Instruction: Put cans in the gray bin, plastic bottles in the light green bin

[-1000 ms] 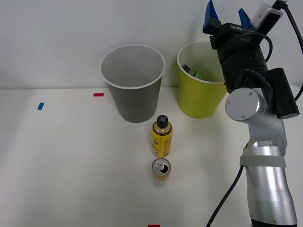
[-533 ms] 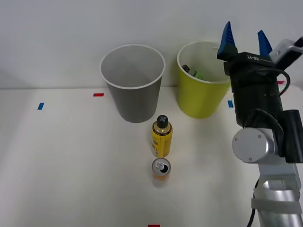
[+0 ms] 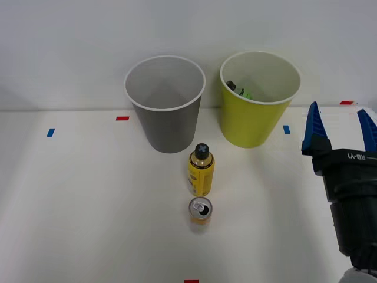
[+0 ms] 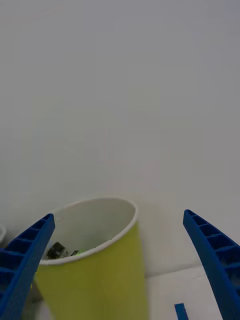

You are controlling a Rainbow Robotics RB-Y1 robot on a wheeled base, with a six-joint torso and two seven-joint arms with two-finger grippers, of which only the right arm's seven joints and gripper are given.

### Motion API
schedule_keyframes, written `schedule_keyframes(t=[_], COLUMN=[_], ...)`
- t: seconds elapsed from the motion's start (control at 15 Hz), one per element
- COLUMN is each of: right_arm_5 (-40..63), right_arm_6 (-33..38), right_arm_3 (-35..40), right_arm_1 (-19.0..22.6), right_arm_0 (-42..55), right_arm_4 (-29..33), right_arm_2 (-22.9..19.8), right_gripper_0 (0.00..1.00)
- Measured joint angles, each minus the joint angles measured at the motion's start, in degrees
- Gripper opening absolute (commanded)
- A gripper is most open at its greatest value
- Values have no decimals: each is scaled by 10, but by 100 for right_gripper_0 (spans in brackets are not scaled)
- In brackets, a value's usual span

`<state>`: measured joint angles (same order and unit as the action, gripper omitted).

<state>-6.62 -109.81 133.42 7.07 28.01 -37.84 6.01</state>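
1. Two bins stand side by side near the far edge of the white table (image 3: 70,206): the gray bin (image 3: 166,112) to the left and the light green bin (image 3: 254,109) to the right, close together but not touching.
2. A green plastic bottle (image 3: 238,90) lies inside the light green bin, its black cap up against the inner wall.
3. In front of the gray bin stands a yellow bottle (image 3: 201,171) with a black cap, and just nearer than it an upright can (image 3: 200,210) with an orange body and silver top.
4. The right gripper (image 3: 340,132) hangs near the table's right edge, its blue fingers (image 3: 311,137) spread wide and holding nothing, well apart from the can and the yellow bottle.
5. Small red and blue tape marks (image 3: 122,118) dot the tabletop.
6. The wrist camera looks past the parted fingers at the light green bin's rim and pale inside, with a blue mark (image 4: 181,310) beside its base.
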Motion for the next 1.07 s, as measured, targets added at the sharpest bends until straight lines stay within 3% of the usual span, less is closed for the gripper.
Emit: schedule_keyframes(t=[0.2, 0.33, 0.73, 1.07], right_arm_5=[-32, -34, -34, -20], right_arm_6=[-1, -2, -12, -31], right_arm_3=[7, 7, 7, 7], right_arm_1=[35, 47, 45, 48], right_arm_0=[61, 82, 177, 201], right_arm_4=[13, 22, 60, 86], right_arm_2=[32, 31, 36, 33], right_gripper_0=[88, 87, 88, 87])
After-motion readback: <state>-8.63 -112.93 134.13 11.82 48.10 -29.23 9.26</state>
